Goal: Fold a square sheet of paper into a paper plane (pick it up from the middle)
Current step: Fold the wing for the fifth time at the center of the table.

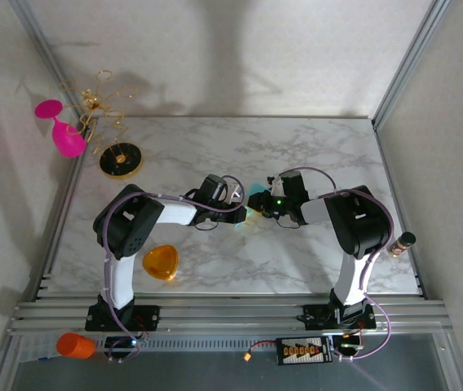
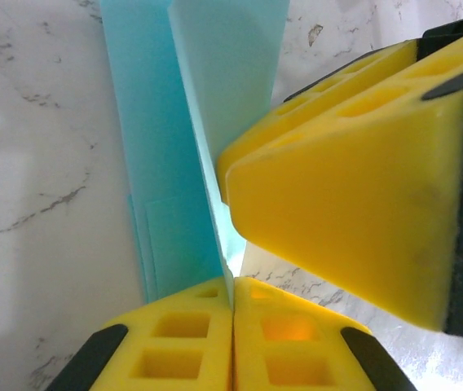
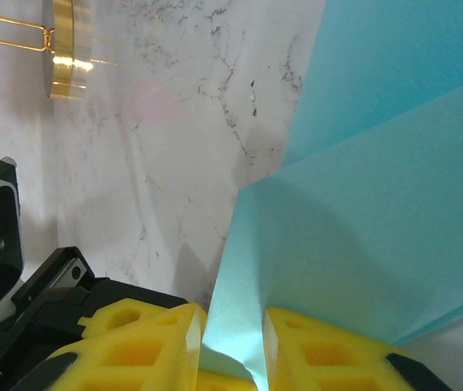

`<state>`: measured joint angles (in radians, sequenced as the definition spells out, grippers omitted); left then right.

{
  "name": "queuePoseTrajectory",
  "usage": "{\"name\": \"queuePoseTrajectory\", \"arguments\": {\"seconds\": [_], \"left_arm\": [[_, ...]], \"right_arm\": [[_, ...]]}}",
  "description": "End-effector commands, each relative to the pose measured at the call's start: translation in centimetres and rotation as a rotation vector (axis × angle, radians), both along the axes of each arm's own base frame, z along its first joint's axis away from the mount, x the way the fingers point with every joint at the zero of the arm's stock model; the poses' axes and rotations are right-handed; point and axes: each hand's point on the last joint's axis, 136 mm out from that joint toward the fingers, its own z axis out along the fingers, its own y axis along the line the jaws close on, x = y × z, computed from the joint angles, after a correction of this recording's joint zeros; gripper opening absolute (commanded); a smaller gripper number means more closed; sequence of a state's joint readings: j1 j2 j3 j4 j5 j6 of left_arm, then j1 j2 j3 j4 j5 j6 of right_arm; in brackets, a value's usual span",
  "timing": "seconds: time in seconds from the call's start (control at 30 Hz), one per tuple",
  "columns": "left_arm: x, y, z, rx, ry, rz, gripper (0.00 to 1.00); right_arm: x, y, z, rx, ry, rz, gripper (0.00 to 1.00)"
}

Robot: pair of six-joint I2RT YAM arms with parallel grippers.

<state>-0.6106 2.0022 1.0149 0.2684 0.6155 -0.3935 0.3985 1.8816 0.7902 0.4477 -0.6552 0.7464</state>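
The teal-cyan square sheet of paper (image 2: pixel 158 163), folded lengthwise, stands on edge, pinched by the left end effector (image 2: pixel 233 285).

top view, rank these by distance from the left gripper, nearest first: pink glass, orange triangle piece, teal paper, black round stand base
1. teal paper: pinched in the left gripper, at the table's centre.
2. orange triangle piece: near-left, beside the left arm.
3. black round stand base: far left of the table.
4. pink glass: far-left corner, beyond the stand base.

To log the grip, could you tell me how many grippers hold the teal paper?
1: the left gripper pinches the folded thin teal paper sheet mid-table; the right gripper is part open, with the paper loose between its fingers.
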Motion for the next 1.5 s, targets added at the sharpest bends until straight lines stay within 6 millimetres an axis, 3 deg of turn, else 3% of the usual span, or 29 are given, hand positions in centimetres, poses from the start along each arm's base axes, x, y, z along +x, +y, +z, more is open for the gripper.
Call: {"name": "queuePoseTrajectory", "arguments": {"seconds": [0.0, 0.4, 1.07, 1.47], "left_arm": [[-1.4, 2.1, -4.7, 0.108, 0.125, 0.035, 0.08], [-1.6, 2.4, -5.5, 0.123, 0.143, 0.044, 0.05], [-1.6, 2.3, -5.2, 0.107, 0.145, 0.046, 0.07], [-1.4, 1.8, -3.2, 0.063, 0.165, 0.076, 0.14]], "right_arm": [[0.2, 0.2, -0.6, -0.025, 0.006, 0.007, 0.28], [-0.5, -0.1, 1.8, -0.007, -0.059, 0.008, 0.29], [-0.4, 0.0, -1.4, -0.054, 0.034, 0.015, 0.29], [-0.8, -1.2, -4.1, -0.156, 0.101, -0.012, 0.28]]}}
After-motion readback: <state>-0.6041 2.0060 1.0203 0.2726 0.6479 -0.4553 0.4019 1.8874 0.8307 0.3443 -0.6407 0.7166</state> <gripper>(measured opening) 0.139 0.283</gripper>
